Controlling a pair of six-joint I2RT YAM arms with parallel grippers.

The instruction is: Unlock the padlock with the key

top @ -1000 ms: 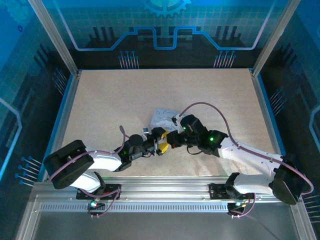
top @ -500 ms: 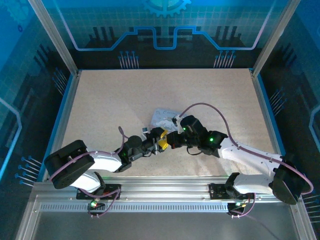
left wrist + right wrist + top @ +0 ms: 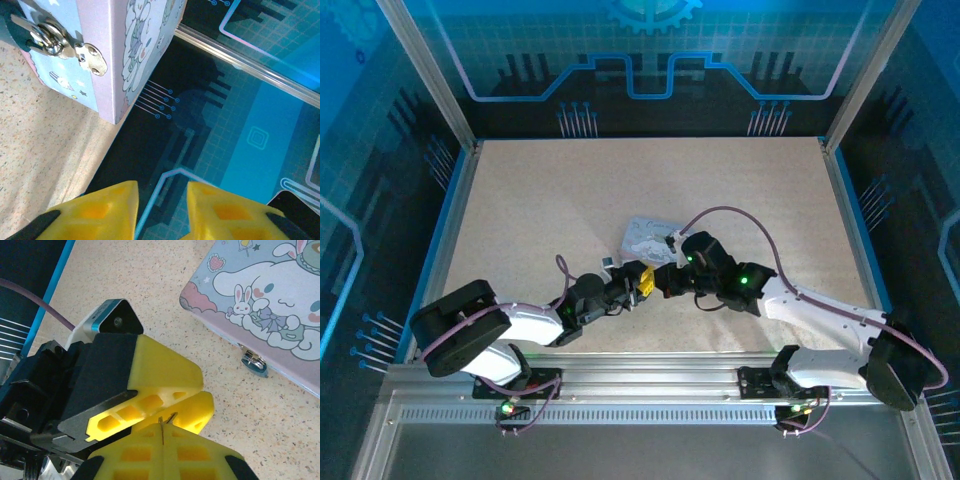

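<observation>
My right gripper (image 3: 163, 429) (image 3: 664, 279) is shut on the key (image 3: 162, 432), a thin dark metal sliver sticking out between its yellow fingertips. Right in front of it are my left gripper's yellow fingers (image 3: 165, 371), almost touching the key's tip. My left gripper (image 3: 161, 189) (image 3: 641, 283) stands open by a narrow gap with nothing between the fingers. The lavender cartoon tin (image 3: 650, 237) (image 3: 270, 295) lies just beyond both grippers. A shiny clasp with a small ring (image 3: 47, 39) (image 3: 252, 361) sits on its side. The padlock's body is hidden from me.
The speckled beige table (image 3: 540, 200) has free room on all sides of the tin. Blue rails (image 3: 448, 215) and glass walls bound the table. The right arm's purple cable (image 3: 740, 215) arches above the arm.
My left gripper's jaws have narrowed from wide to a small gap. The left hand has shifted slightly by the right fingertips. The right gripper has stayed shut on the key.
</observation>
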